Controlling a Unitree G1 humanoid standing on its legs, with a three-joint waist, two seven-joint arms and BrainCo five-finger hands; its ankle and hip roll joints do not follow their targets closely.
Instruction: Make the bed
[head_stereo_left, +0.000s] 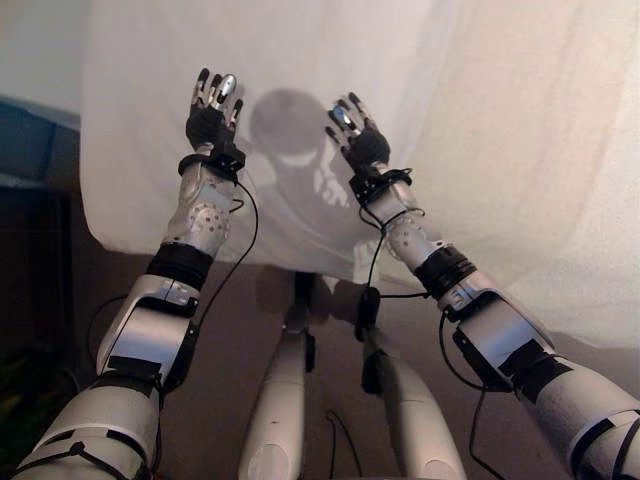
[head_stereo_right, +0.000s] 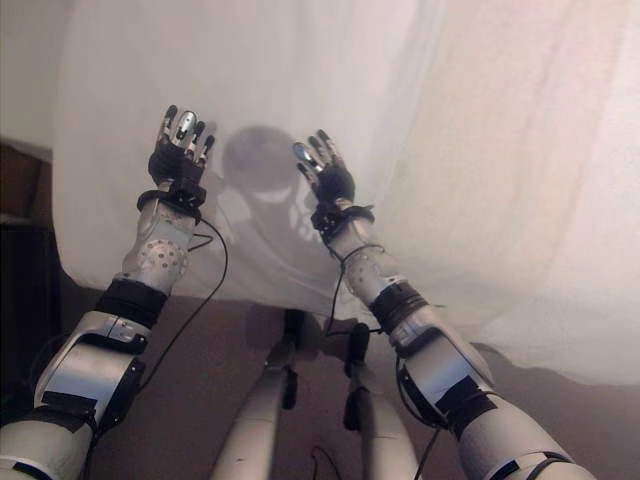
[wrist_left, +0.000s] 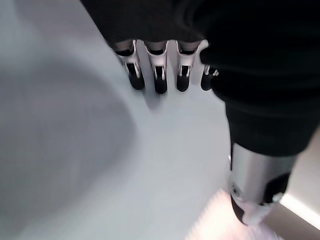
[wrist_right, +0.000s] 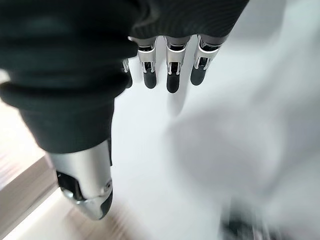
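Your white sheet (head_stereo_left: 480, 130) already lies spread over the bed, flat and nearly free of wrinkles ahead of both hands, and its near edge hangs over the bed's side just behind the wrists, so you look well into the job; what seems left is smoothing and perhaps squaring that hanging edge, though you can't judge the far side from here. Your left hand (head_stereo_left: 213, 112) is stretched forward, palm down over the sheet, its fingers (wrist_left: 160, 75) straight, slightly apart and holding nothing. Your right hand (head_stereo_left: 355, 133) reaches out beside it in the same pose, angled a little toward the left one, fingers (wrist_right: 170, 75) extended, with sheet beneath and beyond them.
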